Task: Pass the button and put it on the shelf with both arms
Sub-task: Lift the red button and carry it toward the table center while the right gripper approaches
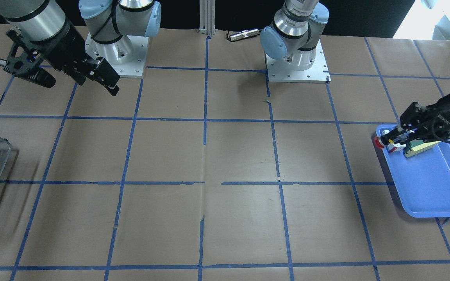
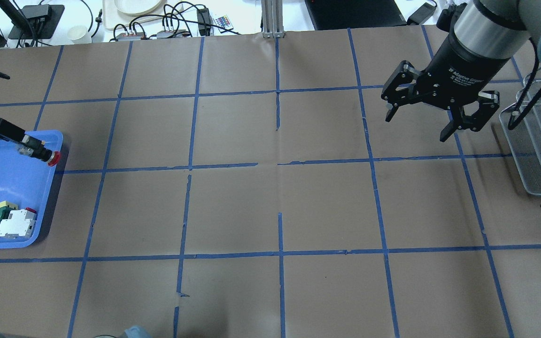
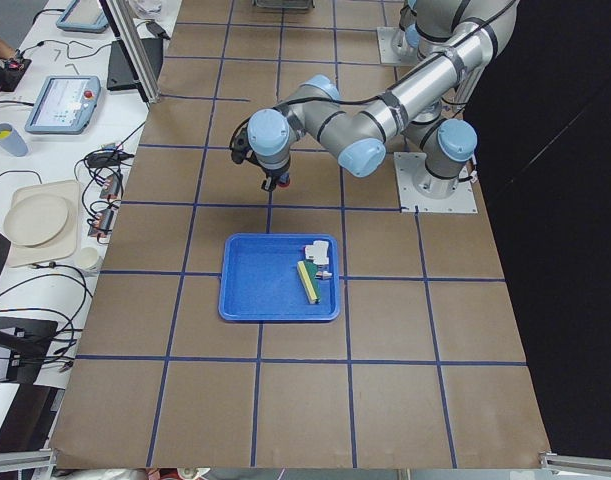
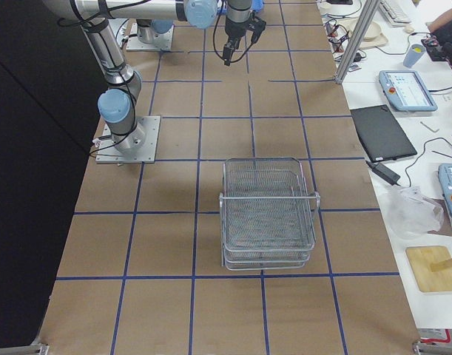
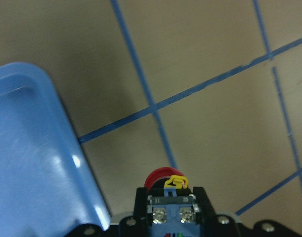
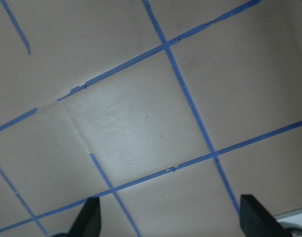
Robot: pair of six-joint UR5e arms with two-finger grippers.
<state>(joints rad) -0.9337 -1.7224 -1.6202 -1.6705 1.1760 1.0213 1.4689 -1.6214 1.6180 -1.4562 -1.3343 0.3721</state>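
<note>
Right hand (image 2: 416,127) spread, marked perhaps "Adaptive Gripper"; left hand (image 2: 24,143) grips button (image 2: 47,156).

The button (image 2: 48,156) has a red mushroom cap, a black barrel with a yellow mark and a bluish-grey rear block. It hangs tilted in the air, clamped at its rear by the black left gripper (image 2: 27,147), high above the table just outside the blue tray's side, with the cap pointing down. The shelf (image 4: 268,214), a tiered silver-grey wire mesh rack with rounded corners, stands upright at the table end opposite the tray. The right gripper (image 2: 416,127) hangs beside the shelf, well apart from the tray, fingers spread wide and holding nothing.
</note>
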